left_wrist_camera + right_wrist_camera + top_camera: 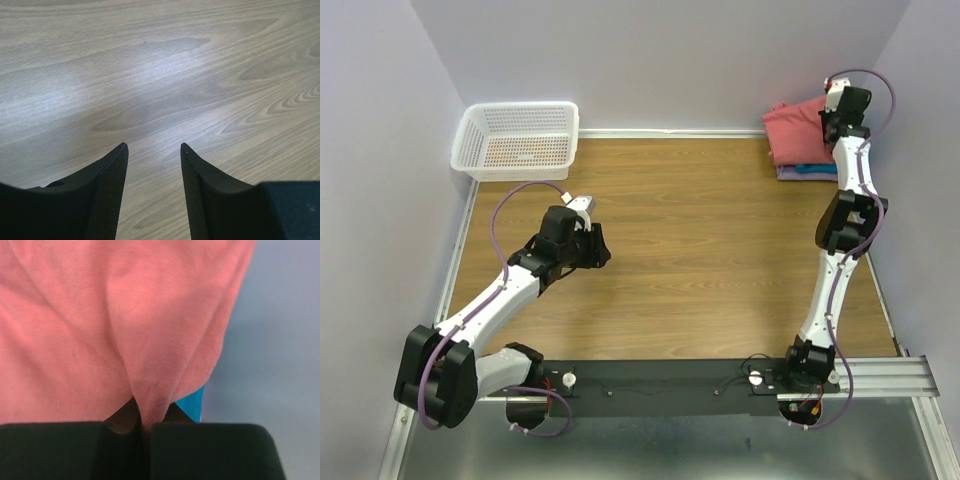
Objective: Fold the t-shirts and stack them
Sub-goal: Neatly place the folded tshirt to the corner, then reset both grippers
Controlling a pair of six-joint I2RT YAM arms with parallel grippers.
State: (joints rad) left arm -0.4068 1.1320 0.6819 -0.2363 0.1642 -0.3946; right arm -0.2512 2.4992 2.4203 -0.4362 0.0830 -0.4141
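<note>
overhead and wrist views of a two-arm rig at a wood-grain bench (700,280). landmark: the white lattice basket (472,150), which stands in the far left corner of the bench. the t-shirts lie in one pile at the same far edge, well to the right of the basket, in the opposite corner by the wall. the salmon-pink t-shirt (798,128) is on top, the teal-blue t-shirt (812,168) under it, and a thin edge of the pale lavender t-shirt (786,174) shows at the bottom. the right claw (143,426) — on the arm far from the basket — reaches over this pile and is closed tight on a pinched fold of the salmon-pink cloth. creases in the cloth run down into the jaws, and a corner of teal shows just beside the fold. the left claw (154,150) hovers over bare wood, nearer the arm bases than the basket and a little to its right, well apart from the pile. its jaws stand partly open and hold nothing — only wood grain shows between them.
</note>
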